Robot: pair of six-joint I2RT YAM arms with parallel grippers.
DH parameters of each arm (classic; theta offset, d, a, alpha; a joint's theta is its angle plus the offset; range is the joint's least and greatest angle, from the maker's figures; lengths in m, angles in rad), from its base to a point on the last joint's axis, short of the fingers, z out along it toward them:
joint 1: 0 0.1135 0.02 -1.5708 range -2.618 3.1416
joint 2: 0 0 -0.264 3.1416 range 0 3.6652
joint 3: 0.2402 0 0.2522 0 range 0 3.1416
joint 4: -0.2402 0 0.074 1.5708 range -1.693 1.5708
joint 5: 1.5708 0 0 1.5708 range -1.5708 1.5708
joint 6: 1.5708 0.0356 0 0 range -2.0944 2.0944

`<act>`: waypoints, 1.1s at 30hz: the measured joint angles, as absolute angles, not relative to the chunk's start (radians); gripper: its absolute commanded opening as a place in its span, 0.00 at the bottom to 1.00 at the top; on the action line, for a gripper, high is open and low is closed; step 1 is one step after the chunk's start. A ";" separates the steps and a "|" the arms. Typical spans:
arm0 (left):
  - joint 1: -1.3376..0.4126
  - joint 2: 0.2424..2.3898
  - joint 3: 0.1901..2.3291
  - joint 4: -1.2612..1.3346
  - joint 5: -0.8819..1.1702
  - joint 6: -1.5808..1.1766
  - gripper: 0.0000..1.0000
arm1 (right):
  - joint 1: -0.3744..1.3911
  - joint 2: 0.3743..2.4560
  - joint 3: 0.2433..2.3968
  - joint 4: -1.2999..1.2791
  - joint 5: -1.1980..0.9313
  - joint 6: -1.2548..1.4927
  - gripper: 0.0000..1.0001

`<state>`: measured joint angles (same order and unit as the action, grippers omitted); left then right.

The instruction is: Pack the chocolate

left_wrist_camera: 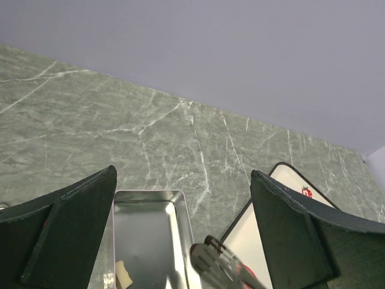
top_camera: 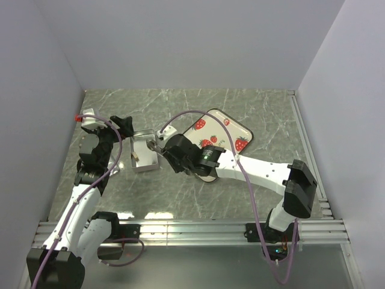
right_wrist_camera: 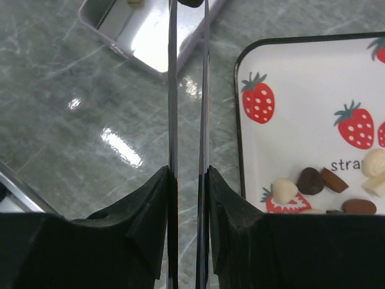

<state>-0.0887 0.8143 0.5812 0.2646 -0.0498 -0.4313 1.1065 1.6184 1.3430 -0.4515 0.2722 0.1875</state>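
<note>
An open silver tin (top_camera: 143,155) sits on the marble table, with one cream chocolate (left_wrist_camera: 124,276) inside it. My right gripper (right_wrist_camera: 187,171) is shut on metal tongs (right_wrist_camera: 187,90). The tong tips pinch a dark chocolate (right_wrist_camera: 191,2) at the tin's (right_wrist_camera: 150,36) right rim. More chocolates, dark (right_wrist_camera: 311,179) and cream (right_wrist_camera: 284,189), lie on the white strawberry tray (right_wrist_camera: 289,120). My left gripper (left_wrist_camera: 183,180) is open and empty, hovering by the tin's (left_wrist_camera: 150,235) far left end. The tong tips (left_wrist_camera: 207,256) show blurred beside the tin's right wall.
The strawberry tray (top_camera: 224,133) lies right of the tin, partly under my right arm (top_camera: 252,170). Grey walls close in the left, back and right. A metal rail (top_camera: 198,229) runs along the near edge.
</note>
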 measured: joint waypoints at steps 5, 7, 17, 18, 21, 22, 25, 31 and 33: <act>-0.089 0.814 0.576 0.267 -0.050 -0.431 0.99 | 1.117 1.643 1.358 -0.448 0.235 0.176 0.34; -0.089 0.814 0.576 0.268 -0.050 -0.431 1.00 | 1.119 1.648 1.358 -0.448 0.223 0.172 0.37; -0.089 0.814 0.576 0.271 -0.050 -0.432 0.99 | 1.119 1.654 1.362 -0.448 0.204 0.165 0.44; -0.089 0.814 0.576 0.271 -0.050 -0.431 1.00 | 1.119 1.654 1.362 -0.448 0.202 0.165 0.45; -0.089 0.814 0.576 0.271 -0.050 -0.431 0.99 | 1.119 1.655 1.363 -0.448 0.199 0.165 0.45; -0.089 0.814 0.576 0.271 -0.050 -0.431 0.99 | 1.119 1.656 1.364 -0.447 0.199 0.165 0.45; -0.089 0.814 0.576 0.271 -0.050 -0.431 0.99 | 1.119 1.658 1.364 -0.448 0.200 0.165 0.45; -0.089 0.814 0.576 0.271 -0.050 -0.431 0.99 | 1.120 1.657 1.363 -0.448 0.233 0.169 0.45; -0.089 0.814 0.576 0.271 -0.050 -0.431 0.99 | 1.119 1.651 1.357 -0.448 0.252 0.175 0.45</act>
